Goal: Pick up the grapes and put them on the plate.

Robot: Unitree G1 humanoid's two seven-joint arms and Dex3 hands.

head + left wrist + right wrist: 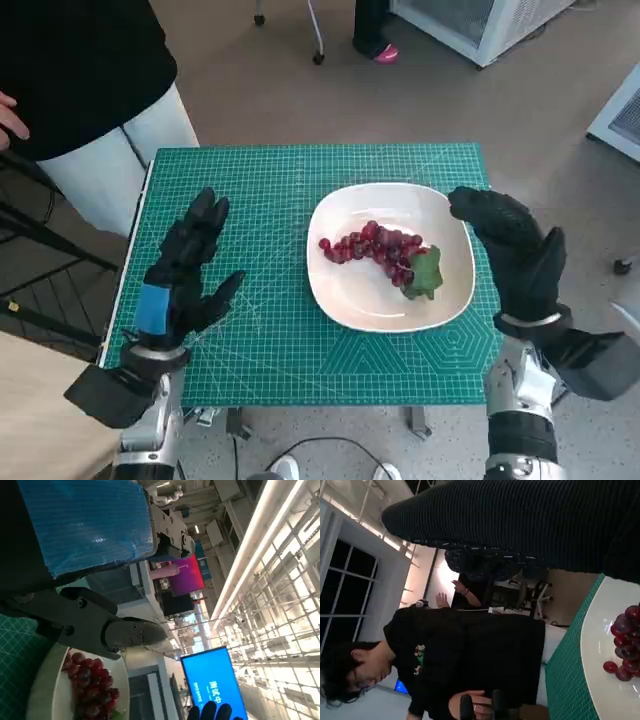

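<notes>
A bunch of red grapes with a green leaf lies on the white plate, right of the mat's middle. The grapes and the plate also show in the left wrist view, and the grapes on the plate in the right wrist view. My left hand hovers over the green mat left of the plate, fingers spread, holding nothing. My right hand hangs at the plate's right rim, fingers loosely extended and empty, apart from the grapes.
The green cutting mat covers the small table. A person in black top and pale trousers stands at the table's far left corner, also seen as a person in the right wrist view. A white cabinet stands beyond.
</notes>
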